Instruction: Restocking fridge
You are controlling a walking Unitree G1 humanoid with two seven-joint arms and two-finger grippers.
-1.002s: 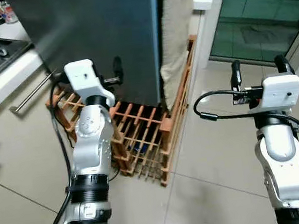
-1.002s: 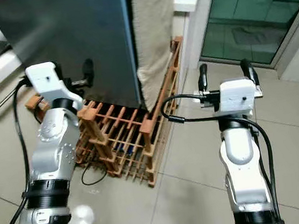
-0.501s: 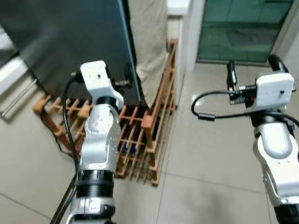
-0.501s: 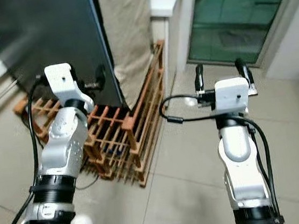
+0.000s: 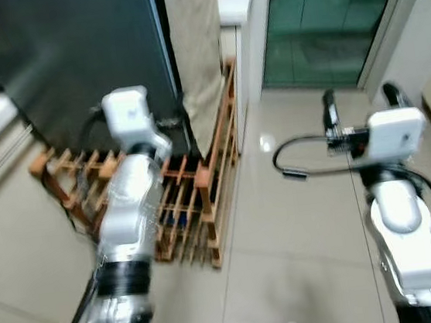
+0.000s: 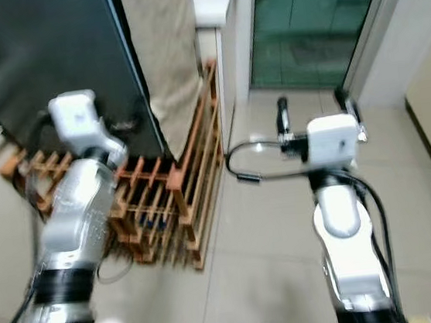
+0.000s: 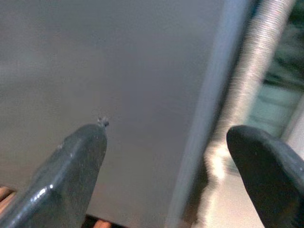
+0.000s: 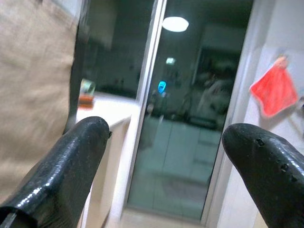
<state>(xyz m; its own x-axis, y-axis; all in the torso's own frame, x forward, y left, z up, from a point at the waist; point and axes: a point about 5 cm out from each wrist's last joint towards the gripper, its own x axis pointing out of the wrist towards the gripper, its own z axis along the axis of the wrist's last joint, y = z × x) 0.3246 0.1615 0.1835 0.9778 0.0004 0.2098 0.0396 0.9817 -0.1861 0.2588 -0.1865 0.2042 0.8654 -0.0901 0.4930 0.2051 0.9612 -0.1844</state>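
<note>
Fridge point(image 5: 72, 61): dark upright slab, upper left of frame; long axis vertical, its near vertical edge at centre-left, facing the robot's left side.

Left gripper point(image 7: 166, 156): fingers spread, empty, held close against the fridge face near that edge.

Right gripper point(image 8: 166, 142): fingers spread, empty, raised at right, pointing toward the glass door point(image 5: 316, 17).

Rack point(image 5: 181, 204): wooden lattice on the floor at the fridge foot, lower centre-left.

Step, as judged: approach for opening. Views are blurred; steady first, then bring the left fingers to the door edge, keeping feet off the rack.
</note>
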